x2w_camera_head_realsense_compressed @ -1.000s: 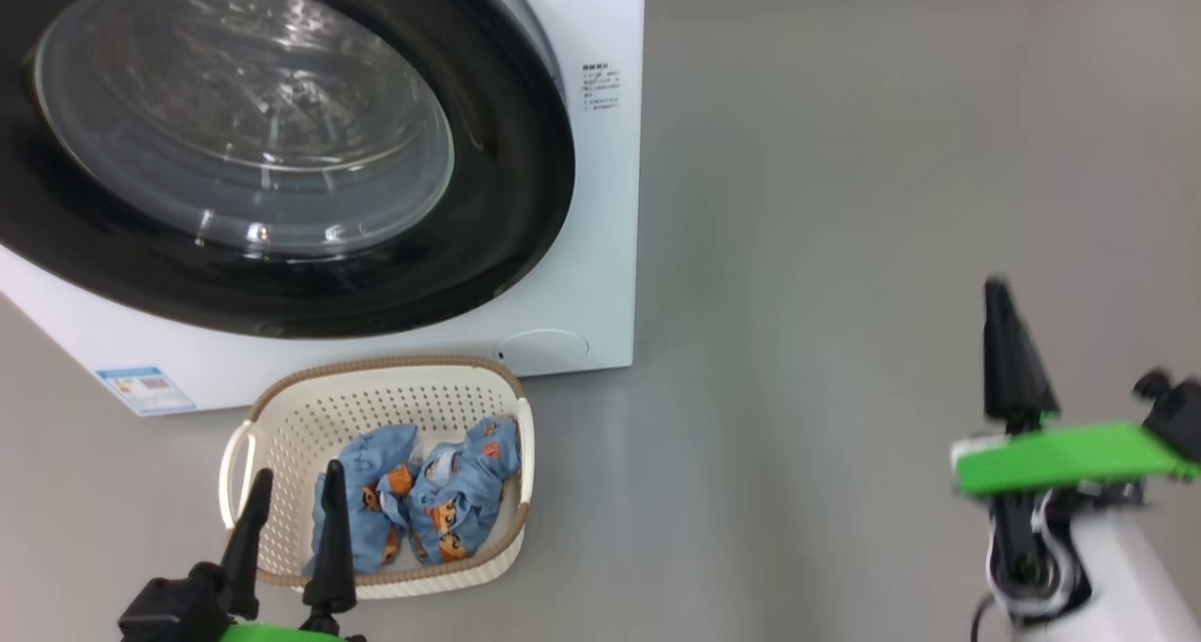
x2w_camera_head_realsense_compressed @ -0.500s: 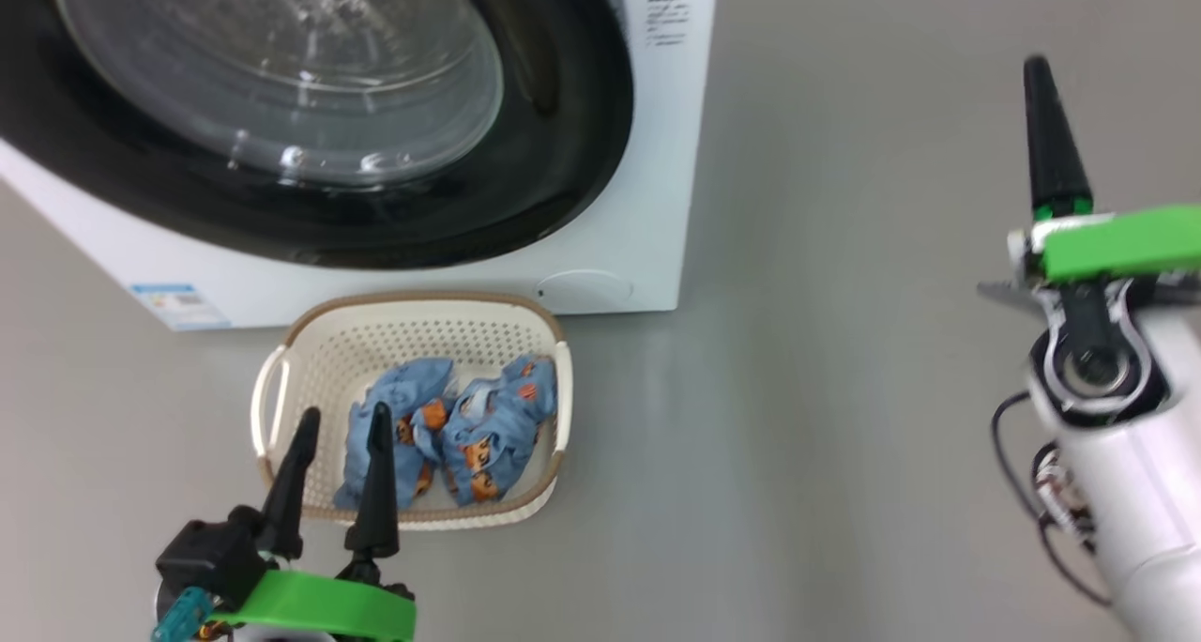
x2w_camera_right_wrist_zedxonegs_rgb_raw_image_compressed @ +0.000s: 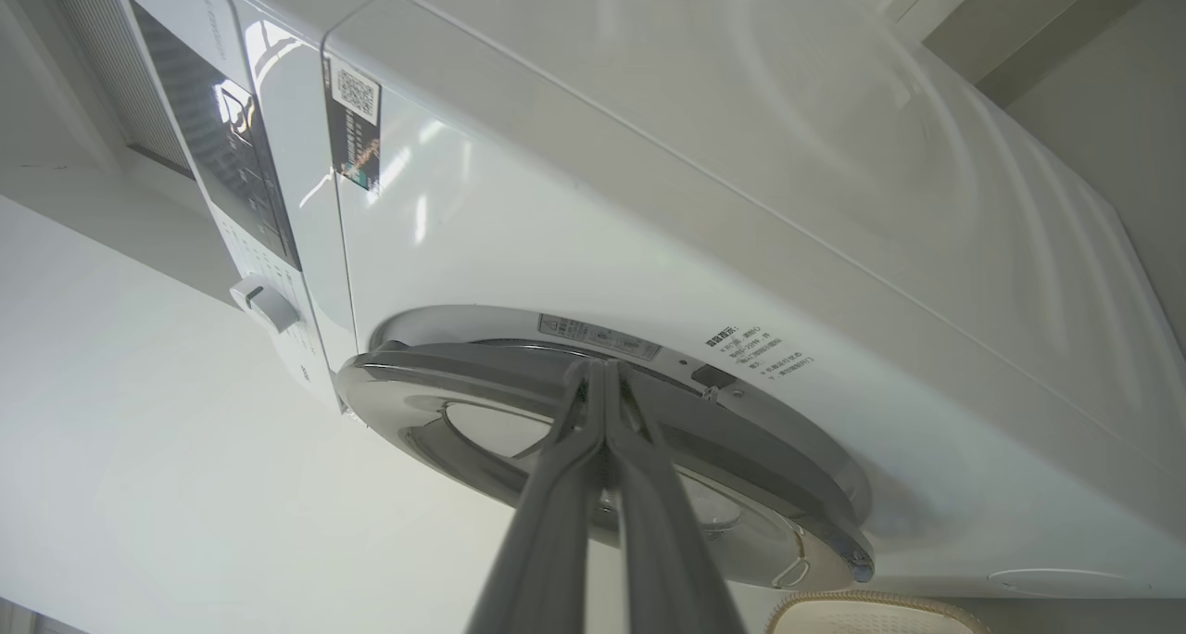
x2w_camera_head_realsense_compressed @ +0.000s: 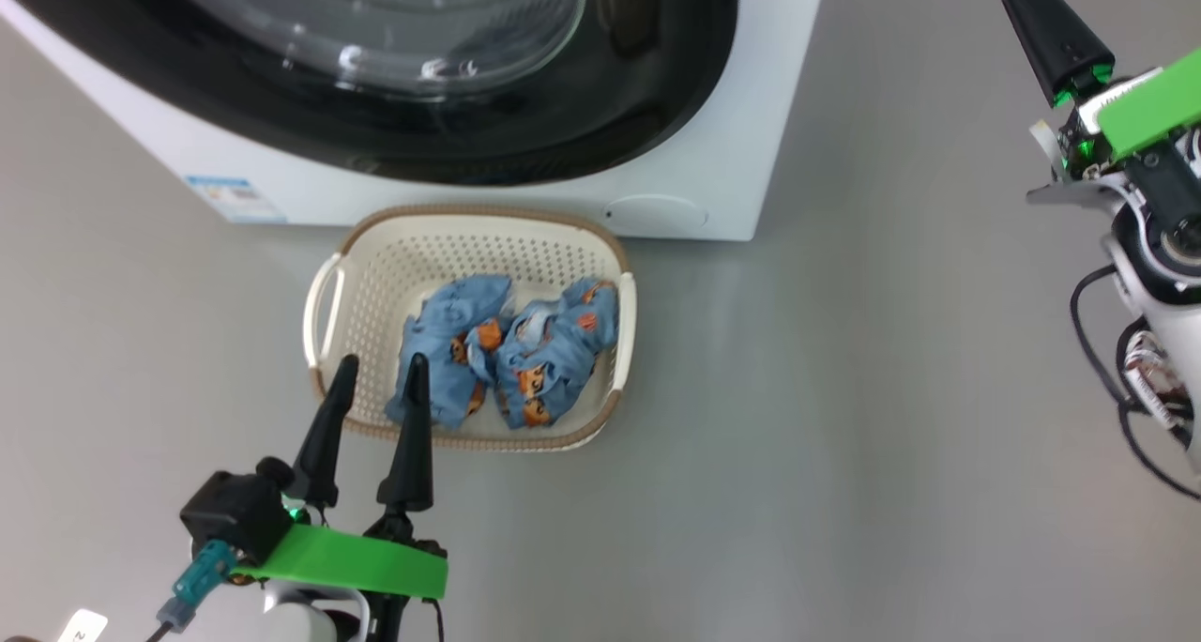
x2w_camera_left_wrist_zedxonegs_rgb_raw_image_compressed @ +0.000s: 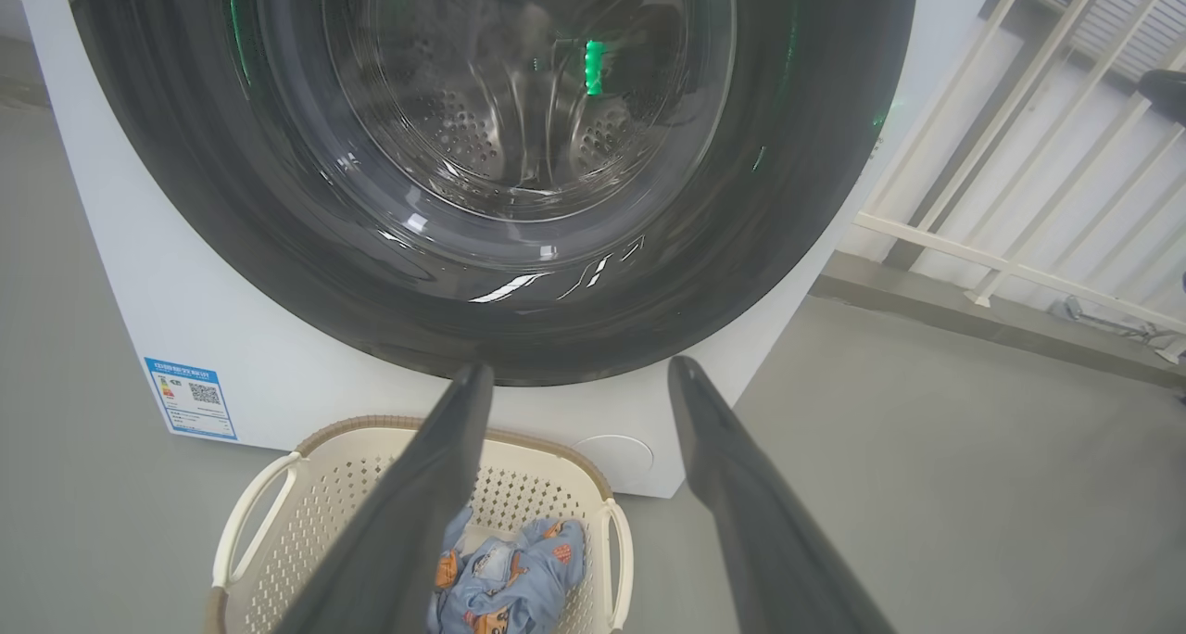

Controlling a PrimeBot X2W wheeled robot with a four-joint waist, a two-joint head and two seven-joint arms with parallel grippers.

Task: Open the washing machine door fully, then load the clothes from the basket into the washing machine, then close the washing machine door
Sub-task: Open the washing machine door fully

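We've got the door (x2w_camera_head_realsense_compressed: pixel 647 79) slightly ajar on the washer (x2w_camera_head_realsense_compressed: pixel 769 116), clothes (x2w_camera_head_realsense_compressed: pixel 525 351) in the basket (x2w_camera_head_realsense_compressed: pixel 478 216) on the floor (x2w_camera_head_realsense_compressed: pixel 844 435) just in front, left gripper (x2w_camera_head_realsense_compressed: pixel 382 360) wide, empty, by its near rim, right gripper (x2w_camera_right_wrist_zedxonegs_rgb_raw_image_compressed: pixel 602 367) pinched closed, empty, aimed at the door.

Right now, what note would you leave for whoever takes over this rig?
Left hand: open, empty, hovering by the near rim of the cream perforated plastic basket.
Right hand: shut, empty, raised, pointing at the edge of the round black-rimmed glass door.
Things: light-blue printed clothes lie in the basket, on the floor before the big white front-loading washing machine.
Done: nothing; door looks slightly ajar.
To do: open door, load clothes, close door.
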